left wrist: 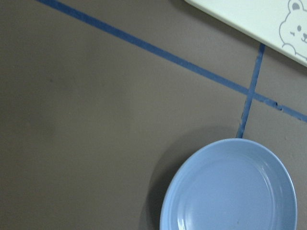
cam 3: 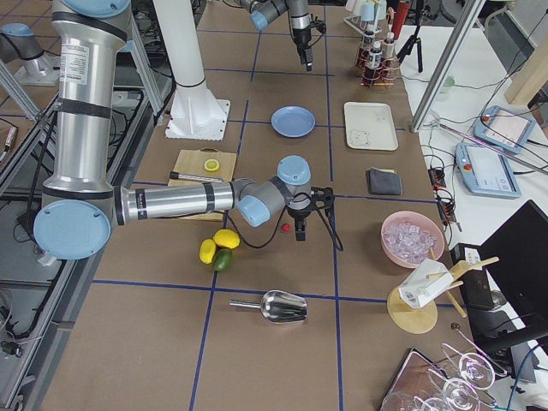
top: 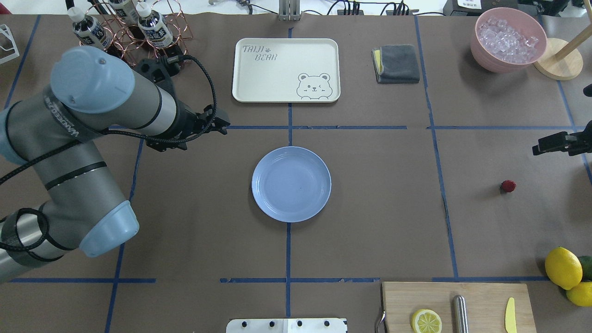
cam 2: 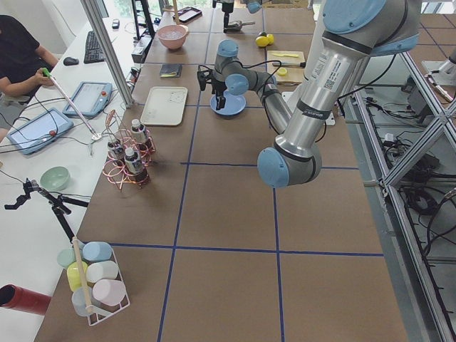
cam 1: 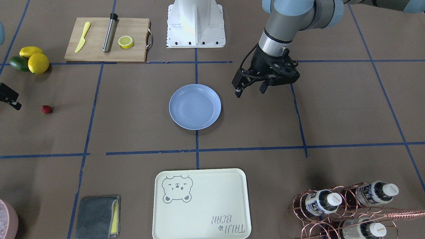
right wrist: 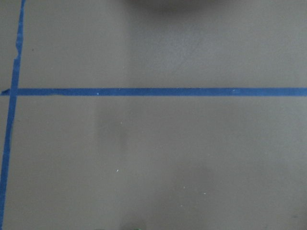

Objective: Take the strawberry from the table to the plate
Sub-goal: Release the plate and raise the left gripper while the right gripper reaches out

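Strawberry (cam 1: pixel 46 109), small and dark red with a green top: you will find it lying on the brown paper-covered table (cam 1: pixel 332 116) with its grid of blue tape lines, on the robot's right side and well apart from the round, glossy light blue plate (cam 1: pixel 195 106). The plate sits at the table's centre, on a single tape line. The black two-finger right gripper (top: pixel 548 145) hangs near the strawberry, apart from it. Only part of this tool enters the front-facing and overhead views, and its wrist camera shows only paper and tape. This gripper is spread open. The black two-finger left gripper (cam 1: pixel 250 90) hovers above the table just beside the plate on the robot's left side. Its fingers (cam 1: pixel 238 93) are spread apart with nothing between them, and its wrist camera looks down on the plate's rim. Two yellow lemons (cam 1: pixel 38 63) and a green avocado (cam 1: pixel 19 63) lie together on the table on the robot's side of the strawberry, apart from it. A wooden cutting board (cam 1: pixel 136 26) lies by the robot's base. A cream rectangular bear-printed tray (cam 1: pixel 206 199) lies across the plate from the base.
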Robot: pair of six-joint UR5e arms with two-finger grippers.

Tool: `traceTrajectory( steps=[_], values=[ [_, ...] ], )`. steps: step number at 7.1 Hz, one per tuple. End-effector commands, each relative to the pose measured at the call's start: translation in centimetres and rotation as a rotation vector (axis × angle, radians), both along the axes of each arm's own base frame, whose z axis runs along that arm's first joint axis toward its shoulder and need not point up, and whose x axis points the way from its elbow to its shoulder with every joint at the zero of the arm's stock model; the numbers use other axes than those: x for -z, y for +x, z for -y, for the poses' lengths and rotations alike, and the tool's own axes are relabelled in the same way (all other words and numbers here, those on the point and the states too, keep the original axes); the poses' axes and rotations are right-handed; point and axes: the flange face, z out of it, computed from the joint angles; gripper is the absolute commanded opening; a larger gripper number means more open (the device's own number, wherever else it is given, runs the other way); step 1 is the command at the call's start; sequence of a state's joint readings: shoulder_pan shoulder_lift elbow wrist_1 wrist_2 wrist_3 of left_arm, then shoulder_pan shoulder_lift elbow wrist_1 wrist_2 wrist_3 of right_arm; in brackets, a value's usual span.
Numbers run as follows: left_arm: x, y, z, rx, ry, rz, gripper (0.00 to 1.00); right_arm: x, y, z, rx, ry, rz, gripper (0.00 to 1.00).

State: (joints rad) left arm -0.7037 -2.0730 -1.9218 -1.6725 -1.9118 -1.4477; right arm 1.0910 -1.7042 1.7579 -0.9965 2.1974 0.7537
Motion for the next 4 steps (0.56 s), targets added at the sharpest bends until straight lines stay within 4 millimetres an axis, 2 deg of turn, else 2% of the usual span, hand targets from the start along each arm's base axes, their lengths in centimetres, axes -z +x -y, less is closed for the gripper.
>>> traceTrajectory(
  steps=[1, 4],
  values=[
    [0.1, -2.9, 1.8, 0.020, 0.039, 0.027, 1.00, -0.3, -5.2, -1.9, -0.014, -0.043, -0.015, 1.00],
    [-0.3, -3.0, 1.9, 0.013, 0.046, 0.036, 1.00, -1.2, -8.3, -2.9, 0.010, -0.064, -0.039, 1.00]
  ],
)
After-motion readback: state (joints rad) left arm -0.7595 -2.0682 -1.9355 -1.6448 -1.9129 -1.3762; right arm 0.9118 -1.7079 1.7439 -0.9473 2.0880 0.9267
